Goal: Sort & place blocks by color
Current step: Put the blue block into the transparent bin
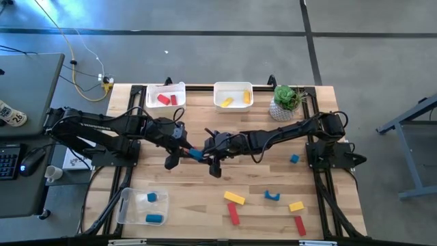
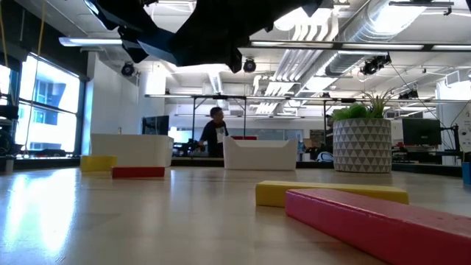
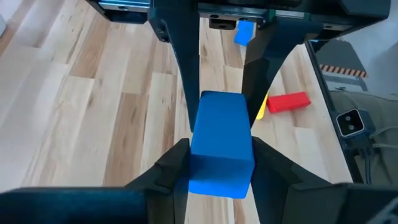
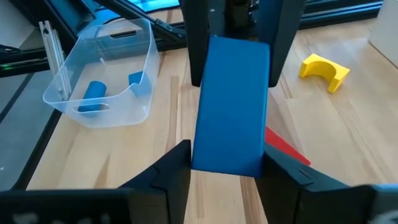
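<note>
Mid-surface point(image 1: 171, 205), left pincer point(image 1: 186, 147) and right pincer point(image 1: 205, 156) are meeting, the left clamping the blue block point(image 1: 196, 154), the right releasing it, raised.

Grey concrete floor point(image 1: 205, 41) around the desk point(image 1: 171, 198). Dark side table point(image 1: 20, 89) at left. Far room: tall windows point(image 2: 44, 103) left, exposed ceiling ducts point(image 2: 383, 29), a person point(image 2: 215, 132) standing far off.
</note>
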